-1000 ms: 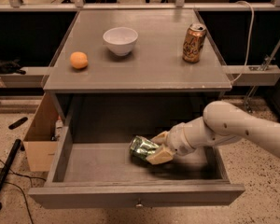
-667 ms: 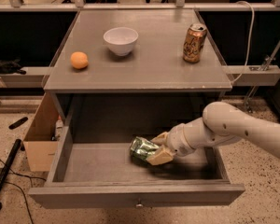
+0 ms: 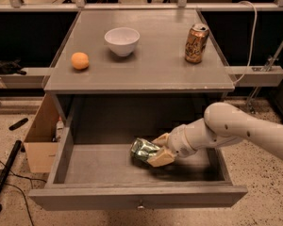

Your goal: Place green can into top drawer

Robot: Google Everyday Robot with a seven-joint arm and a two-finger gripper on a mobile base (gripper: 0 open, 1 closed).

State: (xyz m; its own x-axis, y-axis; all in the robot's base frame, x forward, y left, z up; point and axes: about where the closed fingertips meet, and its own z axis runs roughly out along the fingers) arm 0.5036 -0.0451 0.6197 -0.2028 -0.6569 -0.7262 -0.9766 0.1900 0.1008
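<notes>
The top drawer (image 3: 85,166) stands pulled wide open, grey, with a small round knob (image 3: 140,205) on its front panel. The green can (image 3: 142,150), shiny and crinkled, lies on its side on the drawer floor near the middle. My gripper (image 3: 156,150) reaches into the drawer from the right on a white arm, and its tan fingers (image 3: 162,158) are opening around the can's right end. The can rests on or just above the drawer bottom.
On the cabinet top (image 3: 146,74) stand a white bowl (image 3: 121,41), an orange (image 3: 79,60) at the left and a gold-brown can (image 3: 196,43) at the right. A cardboard box (image 3: 40,140) sits on the floor left of the drawer.
</notes>
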